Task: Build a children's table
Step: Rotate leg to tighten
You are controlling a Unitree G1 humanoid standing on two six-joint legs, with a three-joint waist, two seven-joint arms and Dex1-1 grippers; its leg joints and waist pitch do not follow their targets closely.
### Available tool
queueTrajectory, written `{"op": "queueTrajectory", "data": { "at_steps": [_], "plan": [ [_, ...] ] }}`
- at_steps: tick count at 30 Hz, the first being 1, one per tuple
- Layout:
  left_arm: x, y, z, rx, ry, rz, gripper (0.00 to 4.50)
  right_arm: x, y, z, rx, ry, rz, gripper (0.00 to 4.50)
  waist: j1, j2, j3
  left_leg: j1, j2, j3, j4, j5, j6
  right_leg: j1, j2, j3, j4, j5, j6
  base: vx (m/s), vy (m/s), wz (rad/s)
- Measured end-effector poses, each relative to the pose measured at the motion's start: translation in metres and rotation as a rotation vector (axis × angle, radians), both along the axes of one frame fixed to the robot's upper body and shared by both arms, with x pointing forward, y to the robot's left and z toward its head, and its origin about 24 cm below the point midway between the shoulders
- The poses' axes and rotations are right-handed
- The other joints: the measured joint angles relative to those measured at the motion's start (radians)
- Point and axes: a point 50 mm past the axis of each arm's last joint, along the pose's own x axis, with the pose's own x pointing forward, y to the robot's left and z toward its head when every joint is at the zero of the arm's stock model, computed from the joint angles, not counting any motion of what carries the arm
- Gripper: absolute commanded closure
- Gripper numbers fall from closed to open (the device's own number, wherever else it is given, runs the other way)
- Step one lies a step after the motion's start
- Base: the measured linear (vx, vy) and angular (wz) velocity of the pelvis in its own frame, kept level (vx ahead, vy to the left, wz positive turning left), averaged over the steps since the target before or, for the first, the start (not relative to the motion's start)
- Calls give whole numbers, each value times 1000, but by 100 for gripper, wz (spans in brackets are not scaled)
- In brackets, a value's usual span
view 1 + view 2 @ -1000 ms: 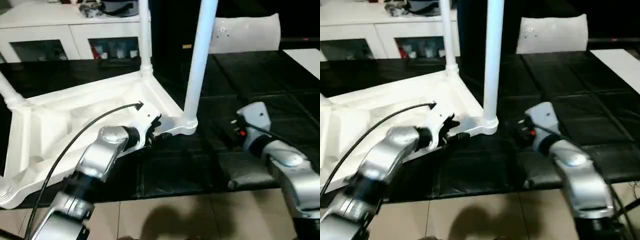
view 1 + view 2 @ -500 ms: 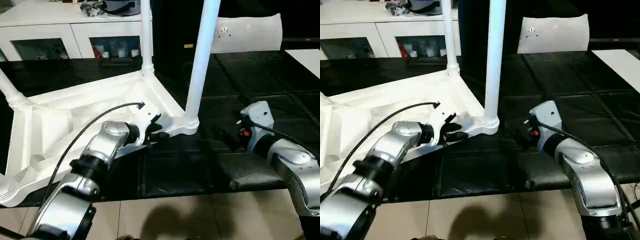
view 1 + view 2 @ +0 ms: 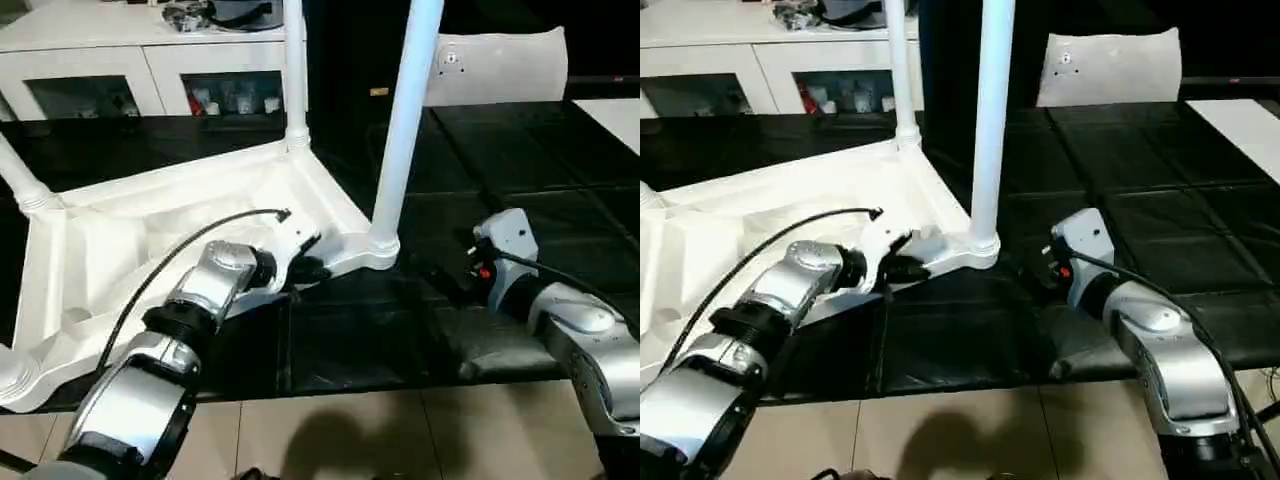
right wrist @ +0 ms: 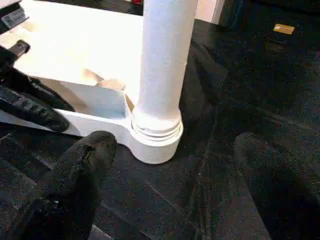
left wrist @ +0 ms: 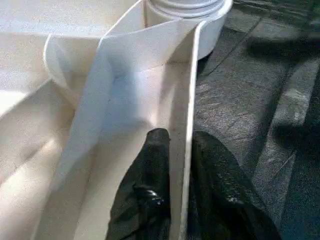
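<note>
The children's table lies upside down on the black mat, its white ribbed top facing up. Three white legs stand in corner sockets: one near, one far and one at the left. My left gripper is shut on the top's thin rim just beside the near leg's socket, one black finger on each side of the wall. My right gripper is open above the mat to the right of that socket, its fingers wide apart and holding nothing.
A white glass-door cabinet stands behind the table. A flat white sheet with a round fitting leans at the back right. The black mat ends at a tiled floor near me.
My left gripper's fingers have closed in on the table top's rim, and the left arm has shifted slightly. The right gripper stays open, almost where it was.
</note>
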Motion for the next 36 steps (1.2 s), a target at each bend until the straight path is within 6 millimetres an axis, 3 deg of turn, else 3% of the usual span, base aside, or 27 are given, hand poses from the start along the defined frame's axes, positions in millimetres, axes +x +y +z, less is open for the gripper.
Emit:
{"op": "queueTrajectory", "data": {
  "at_steps": [2, 4, 8, 19, 24, 30, 36],
  "plan": [
    [-1, -1, 0, 11, -9, -22, 405, 0, 0, 0, 0, 1, 3, 29, 1, 0, 0, -1, 0, 0, 0, 0, 0, -1, 0, 0, 0, 0, 0, 0, 0, 0],
    [-1, -1, 0, 15, -18, -32, 445, 0, 0, 0, 1, 2, 9, 29, 3, 0, 0, -2, 0, 0, 0, 0, 0, -2, 0, 0, 0, 0, 0, 0, 0, 0],
    [-2, 1, 2, 5, -28, -76, 450, -1, -1, 1, -9, 5, 20, 29, 5, -1, 0, -5, 0, 0, 0, 1, 2, -6, 0, 0, 1, 1, -1, 0, 0, 0],
    [-35, 49, -2, -10, -22, -321, 450, -6, 12, 2, 23, -3, 208, 29, 14, -1, 0, -5, 2, 2, -2, 0, 0, -10, 1, 0, 3, -2, -3, 0, 0, 0],
    [-46, 57, -1, 5, -35, -395, 450, -13, 17, -3, 7, 40, 406, 15, 25, -11, 0, -4, 2, 5, -2, 0, 0, -8, 0, 1, 3, -2, -3, 0, 0, 0],
    [-52, 60, 1, 7, -31, -427, 450, -9, 22, -13, -46, 61, 500, 15, 31, -17, 1, -4, 3, 6, -2, 0, 0, -9, 0, 2, 4, -1, -3, 0, 0, 0],
    [-56, 58, 2, 12, -22, -470, 450, 4, 30, -17, -25, 71, 587, 71, 44, -23, 0, -4, 4, 7, -2, 0, 0, -10, 0, 2, 4, 1, -7, 0, 0, 0]
  ]
}}
